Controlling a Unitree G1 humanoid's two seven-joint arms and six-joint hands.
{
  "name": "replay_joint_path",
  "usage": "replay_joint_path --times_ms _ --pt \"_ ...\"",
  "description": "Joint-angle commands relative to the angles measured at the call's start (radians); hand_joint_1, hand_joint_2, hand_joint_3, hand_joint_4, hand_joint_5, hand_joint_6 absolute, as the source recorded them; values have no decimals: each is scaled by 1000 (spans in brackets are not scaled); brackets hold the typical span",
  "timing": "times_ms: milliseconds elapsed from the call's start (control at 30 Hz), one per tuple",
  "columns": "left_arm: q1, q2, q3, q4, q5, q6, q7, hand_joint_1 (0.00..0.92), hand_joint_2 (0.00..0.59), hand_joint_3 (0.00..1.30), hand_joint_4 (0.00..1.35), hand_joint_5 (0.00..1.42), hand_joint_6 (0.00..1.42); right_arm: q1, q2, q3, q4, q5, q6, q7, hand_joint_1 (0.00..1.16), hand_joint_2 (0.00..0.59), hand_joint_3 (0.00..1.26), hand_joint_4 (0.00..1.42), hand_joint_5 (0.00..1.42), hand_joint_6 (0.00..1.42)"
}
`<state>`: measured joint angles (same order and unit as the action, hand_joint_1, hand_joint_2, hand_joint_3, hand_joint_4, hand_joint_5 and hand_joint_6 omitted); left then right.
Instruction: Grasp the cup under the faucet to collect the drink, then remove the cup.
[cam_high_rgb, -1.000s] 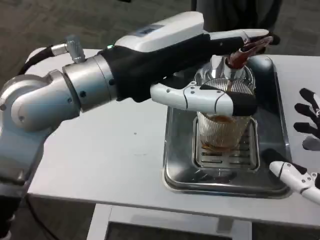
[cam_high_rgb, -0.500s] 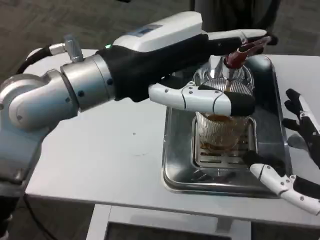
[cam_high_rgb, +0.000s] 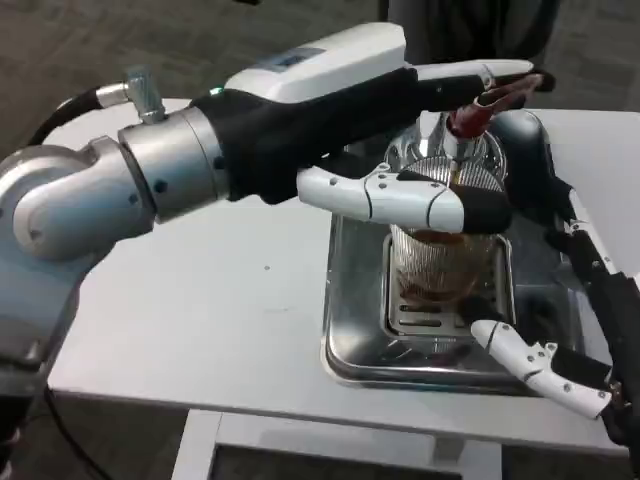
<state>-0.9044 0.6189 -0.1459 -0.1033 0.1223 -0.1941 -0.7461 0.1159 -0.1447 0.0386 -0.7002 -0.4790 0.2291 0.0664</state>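
The right hand (cam_high_rgb: 575, 310) has been brought further left over the metal tray (cam_high_rgb: 350, 345), fingers spread, nothing held. The ribbed cup (cam_high_rgb: 440, 265) of brown drink is seen on the tray's grate under the faucet (cam_high_rgb: 478, 108), whose lever is pressed by the left hand (cam_high_rgb: 400, 130).

One cam only, head/chest-mounted, looking down and fwd at the white table (cam_high_rgb: 230, 330). Close range: left forearm (cam_high_rgb: 150, 185) fills upper left of pic, metal tray (cam_high_rgb: 345, 350) sits centre-right, floor visible beyond far table edge.
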Motion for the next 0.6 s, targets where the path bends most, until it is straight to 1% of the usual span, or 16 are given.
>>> replay_joint_path --times_ms 33,300,433,467,600 --pt "32 26 -30 -22 18 12 -45 3 81 121 73 162 166 -10 21 26 22 -13 -7 -24 602 247 0 0 60 148" --pt "33 31 -32 -38 21 26 -47 27 84 121 73 162 161 -34 50 50 41 -45 14 -53 600 246 0 0 18 100" --pt "30 31 -35 -39 22 28 -49 36 84 121 73 162 160 -46 58 52 50 -54 22 -58 599 246 0 0 5 84" --pt "29 31 -35 -40 22 28 -49 54 84 121 73 162 160 -50 59 53 52 -56 24 -59 598 245 0 0 5 83" --pt "28 31 -38 -44 26 34 -50 61 84 121 73 162 160 -70 64 53 68 -50 34 -60 595 243 0 0 1 82"
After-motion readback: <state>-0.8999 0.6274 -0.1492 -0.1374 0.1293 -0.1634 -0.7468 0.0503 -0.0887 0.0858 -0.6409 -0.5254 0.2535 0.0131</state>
